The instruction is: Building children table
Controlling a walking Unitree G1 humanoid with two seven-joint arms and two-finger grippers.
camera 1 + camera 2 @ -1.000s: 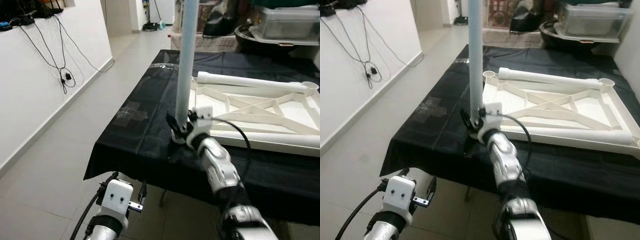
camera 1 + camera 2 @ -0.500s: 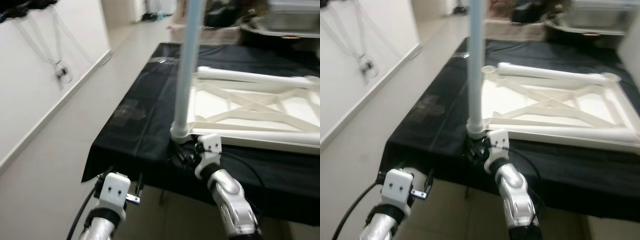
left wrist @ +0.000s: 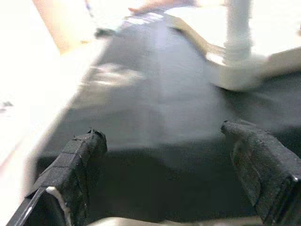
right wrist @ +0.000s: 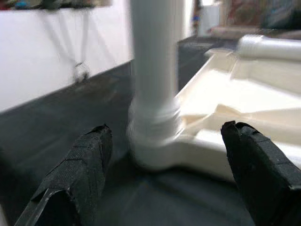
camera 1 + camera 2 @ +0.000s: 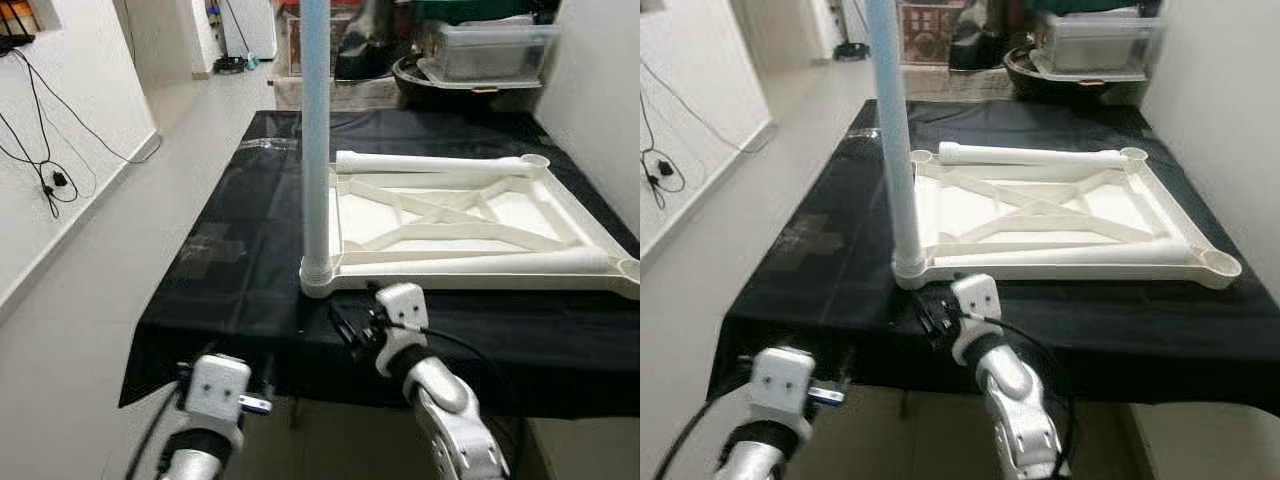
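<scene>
Right gripper [image 5: 350, 330], fingers spread, faces a smooth round pale leg [image 5: 315, 140] upright in the seemingly plastic ribbed frame [image 5: 470, 225].

White frame [image 5: 470, 215] with pale blue-white leg [image 5: 315, 140] on plain black cloth [image 5: 250, 250].

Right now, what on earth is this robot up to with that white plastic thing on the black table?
The robot is putting together a small children's table. The white tabletop frame lies upside down on the black-covered table, with one leg standing upright in its near corner socket. Two more legs lie on the frame. The right claw sits open just in front of the upright leg's base, not gripping it. The left claw hangs open by the table's near edge, idle.
</scene>
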